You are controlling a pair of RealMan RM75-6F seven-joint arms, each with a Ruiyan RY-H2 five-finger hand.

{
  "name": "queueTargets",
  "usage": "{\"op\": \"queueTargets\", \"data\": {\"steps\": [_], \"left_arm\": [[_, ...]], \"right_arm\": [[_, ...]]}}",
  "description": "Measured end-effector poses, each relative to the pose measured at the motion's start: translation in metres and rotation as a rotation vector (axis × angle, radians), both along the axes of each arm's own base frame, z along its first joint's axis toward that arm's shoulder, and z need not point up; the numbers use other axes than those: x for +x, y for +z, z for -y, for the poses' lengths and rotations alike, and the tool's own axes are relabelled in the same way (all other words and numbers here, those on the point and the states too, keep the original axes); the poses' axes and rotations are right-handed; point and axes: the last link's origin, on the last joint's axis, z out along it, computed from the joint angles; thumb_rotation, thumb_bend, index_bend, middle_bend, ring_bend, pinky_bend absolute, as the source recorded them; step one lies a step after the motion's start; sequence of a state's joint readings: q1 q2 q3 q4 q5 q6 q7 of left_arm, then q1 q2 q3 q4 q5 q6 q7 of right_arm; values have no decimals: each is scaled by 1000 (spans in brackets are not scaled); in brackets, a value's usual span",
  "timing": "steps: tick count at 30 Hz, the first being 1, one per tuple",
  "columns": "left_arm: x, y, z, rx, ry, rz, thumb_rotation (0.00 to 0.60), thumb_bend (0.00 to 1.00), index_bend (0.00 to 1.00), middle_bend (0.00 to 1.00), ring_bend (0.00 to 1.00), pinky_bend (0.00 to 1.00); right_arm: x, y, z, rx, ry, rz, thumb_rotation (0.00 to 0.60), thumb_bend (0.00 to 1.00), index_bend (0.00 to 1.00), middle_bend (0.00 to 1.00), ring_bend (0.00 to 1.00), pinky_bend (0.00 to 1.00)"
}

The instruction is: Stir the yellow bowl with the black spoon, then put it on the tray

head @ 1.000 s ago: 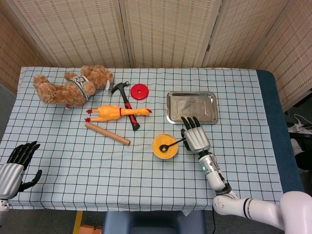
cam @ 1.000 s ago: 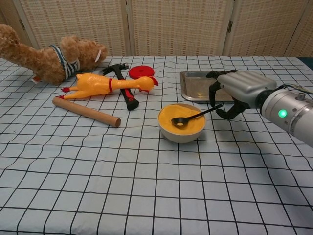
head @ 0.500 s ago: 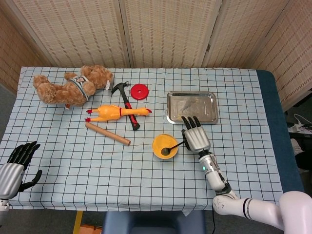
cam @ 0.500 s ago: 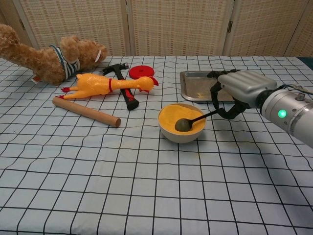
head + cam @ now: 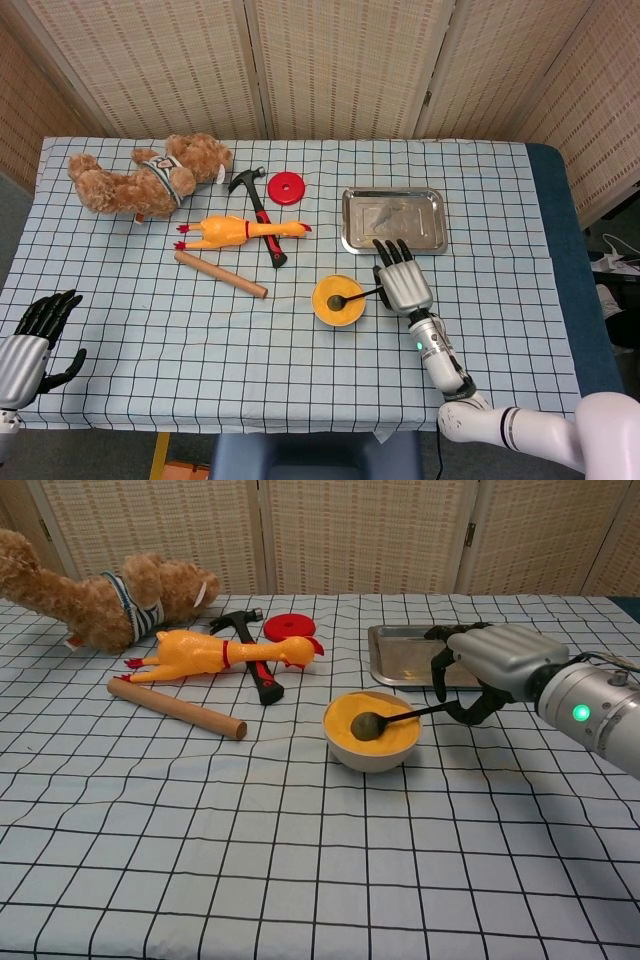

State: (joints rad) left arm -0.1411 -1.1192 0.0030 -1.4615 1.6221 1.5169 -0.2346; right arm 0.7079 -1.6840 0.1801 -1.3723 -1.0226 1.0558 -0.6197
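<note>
The desk is covered by a pale blue cloth with a black grid; a woven folding screen stands behind it; at the far left lies a brown teddy bear in a striped vest; right of centre, toward the back, sits the metal tray, shiny and shallow; the right hand, silver-backed with dark fingers, hovers just in front of the tray and grips the handle end of the black spoon; the left hand hovers above the near left edge of the desk, fingers spread and holding nothing; the yellow bowl stands near the middle, just in front of the tray's left corner and close beside the right hand; a yellow rubber chicken lies in front of the bear, touching a hammer with a red and black handle; a wooden rolling pin lies at a slant nearer the front; a red disc sits just right of the hammer head; the spoon's head sits inside the bowl, its handle slanting up over the right rim into the hand.
</note>
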Motion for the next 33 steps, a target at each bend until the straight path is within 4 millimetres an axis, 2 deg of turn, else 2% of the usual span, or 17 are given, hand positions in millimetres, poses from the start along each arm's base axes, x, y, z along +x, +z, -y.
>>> {"op": "queueTargets", "data": {"steps": [5, 29, 33], "left_arm": [[0, 0, 0, 2, -1, 2, 600, 423, 0, 0, 0, 72], [0, 1, 1, 5, -4, 0, 600, 423, 0, 0, 0, 72], [0, 1, 1, 4, -5, 0, 600, 424, 0, 0, 0, 72]], "right_arm": [[0, 1, -1, 4, -2, 2, 600, 367, 501, 14, 0, 0], [1, 2, -3, -8, 11, 4, 600, 368, 662, 64, 0, 0], [5, 6, -3, -14, 33, 18, 600, 403, 678, 69, 0, 0]]}}
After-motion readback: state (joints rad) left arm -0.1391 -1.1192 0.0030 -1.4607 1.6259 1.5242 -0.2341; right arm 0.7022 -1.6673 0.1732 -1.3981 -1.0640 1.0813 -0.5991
